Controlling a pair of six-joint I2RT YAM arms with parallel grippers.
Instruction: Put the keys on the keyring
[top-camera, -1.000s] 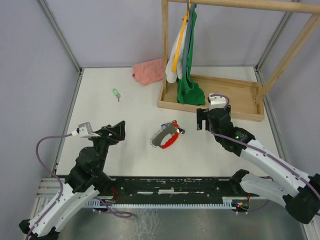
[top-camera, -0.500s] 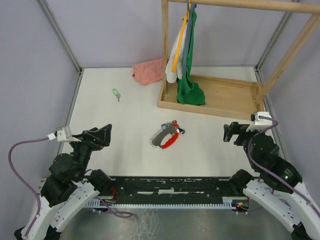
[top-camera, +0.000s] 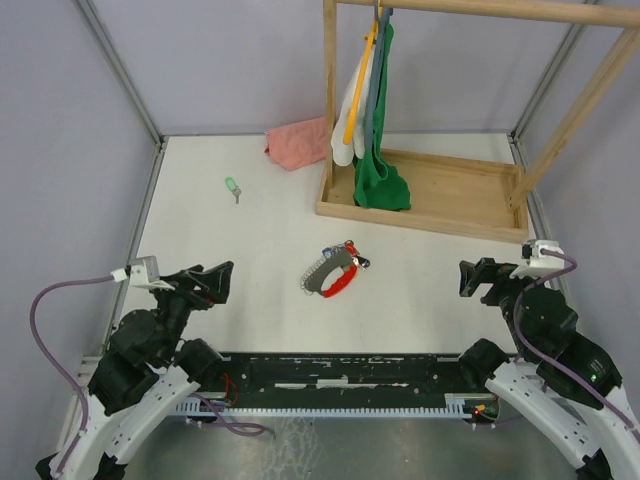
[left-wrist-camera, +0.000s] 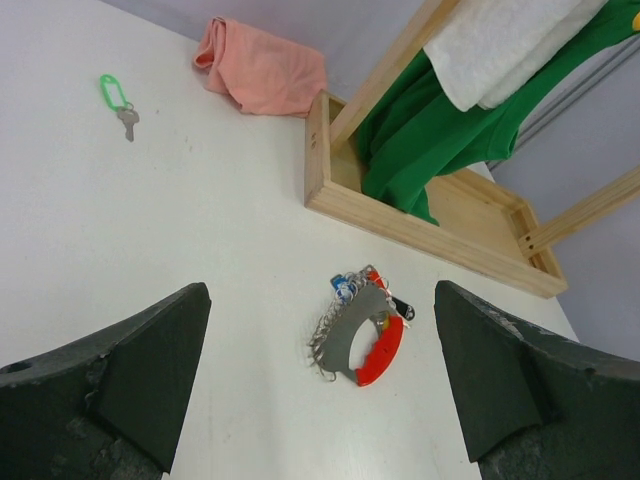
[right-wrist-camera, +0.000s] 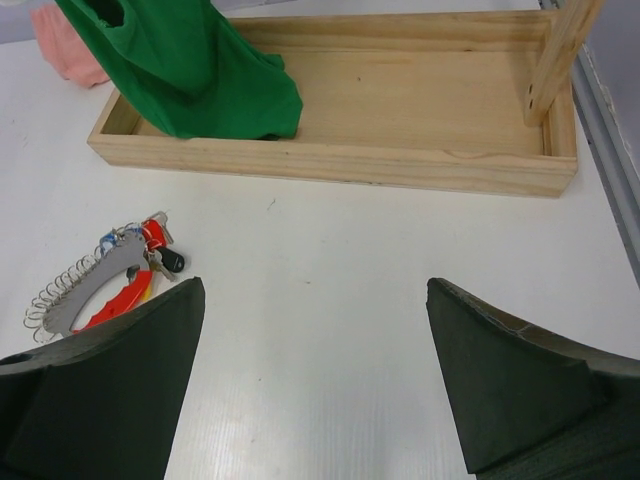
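Keys lay apart: the light green key (top-camera: 232, 187) alone on the white table (top-camera: 200, 220) at far left. Nearer me, the left gripper (top-camera: 213, 280) hovered high, fingers spread wide and empty. Mid-table sat the keyring (top-camera: 333, 271) with its red strap, the blue-headed key (left-wrist-camera: 345, 291) bunched at its far end. The right gripper (top-camera: 477, 277) — equally wide, holding nothing — hung just short of the wooden tray (top-camera: 470, 225).

Blue key (left-wrist-camera: 345, 290) at keyring (left-wrist-camera: 347, 340): attachment too small.
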